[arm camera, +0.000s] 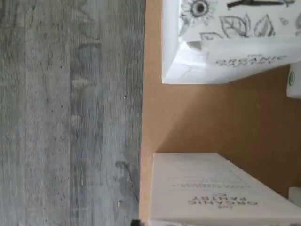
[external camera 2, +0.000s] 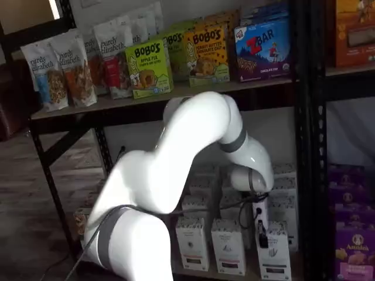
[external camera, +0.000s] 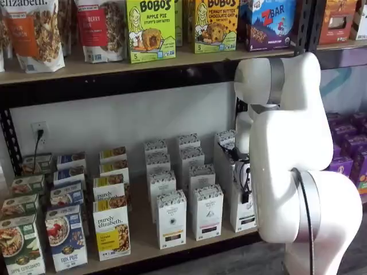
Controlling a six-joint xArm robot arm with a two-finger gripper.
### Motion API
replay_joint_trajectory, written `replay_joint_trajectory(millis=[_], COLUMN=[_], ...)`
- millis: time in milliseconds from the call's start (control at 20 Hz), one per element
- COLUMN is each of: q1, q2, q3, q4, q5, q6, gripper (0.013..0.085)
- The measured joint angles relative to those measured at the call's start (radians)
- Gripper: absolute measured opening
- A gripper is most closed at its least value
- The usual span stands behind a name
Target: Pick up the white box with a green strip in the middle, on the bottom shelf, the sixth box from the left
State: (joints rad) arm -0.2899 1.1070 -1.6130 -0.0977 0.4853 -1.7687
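Wrist view, what shows: the picture is turned on its side. We see grey plank floor, the tan board of the bottom shelf (arm camera: 211, 117), and two white cartons standing on it with bare board between them.
Wrist view, cartons: one carton with leaf drawings (arm camera: 225, 42) and one plain-topped carton (arm camera: 211, 188). We cannot tell from here which, if either, is the one to take.
Wrist view, pincer: the dark fingertips just show at the bottom edge.
Shelf view, pincer: in a shelf view the pincer (external camera: 245, 186) hangs low over the rightmost column of white cartons, half hidden by the arm (external camera: 292, 172).
Shelf view, task's thing: the white box (external camera: 243, 215) stands upright at the front of that column on the bottom shelf (external camera: 140, 229), between the pincer's open fingers.
Shelf view, neighbours: the nearest white carton (external camera: 206, 211) stands to one side of the pincer, and the purely elizabeth box (external camera: 112, 226) stands well apart from it.
Other shelf view, pincer: here the pincer (external camera 2: 262, 234) shows dark against the top of the white box (external camera 2: 273, 254). They look touching or nearly so.
Pincer state: we see the fingers side-on only, but they are open; there is no clear view of the contact, so we cannot tell whether they grip the box.
Relation that matters: the box's long axis is vertical and it is already between the fingers. We judge that, if it is not gripped yet, the next move is to close the fingers on it.
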Motion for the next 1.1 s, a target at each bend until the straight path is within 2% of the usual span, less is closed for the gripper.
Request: replay_joint_trajectory(millis=[50,450,500,550,600,750,800,1100], q1=[-0.001,0.0,0.001,0.002,0.003,0.004,0.004,0.002], q2=[-0.003,-0.015,-0.016,-0.017,-0.019,-0.024,-0.027,-0.054], q3=[0.002,0.016,0.017,0.019,0.022,0.031,0.036,0.09], q4=[0.002,-0.029,-0.033,-0.036,-0.039,-0.043,-0.041,-0.059], q5=[0.002,0.005,0.007,0.008,0.008,0.006,0.002,-0.057], q6=[-0.002,0.026,0.03,0.034,0.038,0.042,0.041,0.055], gripper=[0.069,0.069,0.065,0.065,0.061,0.057,0.053,0.053])
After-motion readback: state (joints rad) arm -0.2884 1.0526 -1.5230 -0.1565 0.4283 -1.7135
